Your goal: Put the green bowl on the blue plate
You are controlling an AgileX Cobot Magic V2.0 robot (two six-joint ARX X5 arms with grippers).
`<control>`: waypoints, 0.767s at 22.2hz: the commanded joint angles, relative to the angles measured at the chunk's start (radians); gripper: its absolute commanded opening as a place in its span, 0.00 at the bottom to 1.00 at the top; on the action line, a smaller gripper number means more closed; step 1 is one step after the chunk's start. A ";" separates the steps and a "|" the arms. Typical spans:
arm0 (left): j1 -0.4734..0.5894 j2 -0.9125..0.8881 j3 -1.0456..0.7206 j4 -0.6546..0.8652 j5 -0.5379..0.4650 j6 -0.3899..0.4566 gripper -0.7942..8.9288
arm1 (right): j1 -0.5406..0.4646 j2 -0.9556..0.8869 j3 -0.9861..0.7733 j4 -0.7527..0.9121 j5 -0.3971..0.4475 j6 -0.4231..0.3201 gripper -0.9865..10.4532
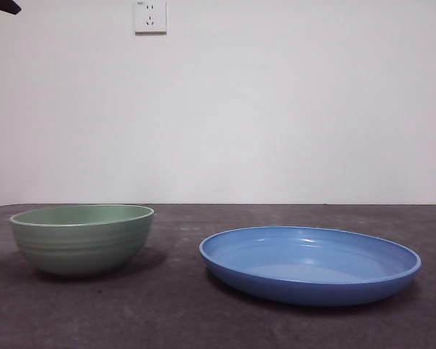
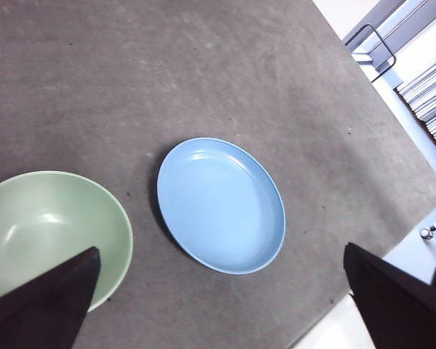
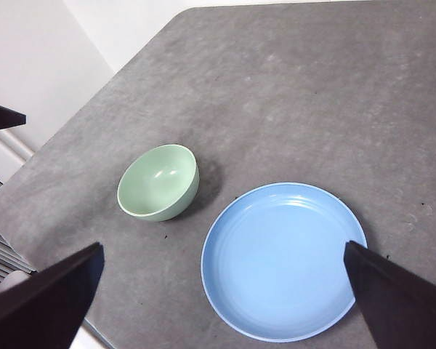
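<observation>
The green bowl (image 1: 82, 238) stands upright on the left of the dark grey table, empty. About a hand's width to its right lies the blue plate (image 1: 309, 263), also empty. They do not touch. My left gripper (image 2: 220, 249) hangs high over the table, open and empty, with the green bowl (image 2: 47, 225) by one jaw and the blue plate (image 2: 219, 205) between the jaws. My right gripper (image 3: 224, 245) is also high, open and empty, above the blue plate (image 3: 280, 262), with the green bowl (image 3: 158, 182) off to the side.
The table (image 1: 203, 313) ends at a white wall with a socket (image 1: 150, 16). A black arm tip (image 1: 1, 6) shows at the top left corner. A metal frame (image 2: 370, 43) stands past the table's edge (image 2: 392, 233).
</observation>
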 commanded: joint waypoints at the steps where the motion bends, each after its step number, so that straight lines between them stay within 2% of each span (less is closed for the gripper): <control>1: -0.006 0.008 0.018 -0.005 -0.056 0.006 0.67 | 0.002 0.003 0.016 0.007 -0.003 -0.004 0.65; 9: -0.005 0.063 0.018 -0.105 -0.348 0.036 0.67 | 0.002 0.003 0.016 0.006 -0.004 0.005 0.65; 17: 0.000 0.241 0.018 -0.117 -0.374 0.090 0.66 | 0.002 0.003 0.016 0.007 -0.004 0.007 0.65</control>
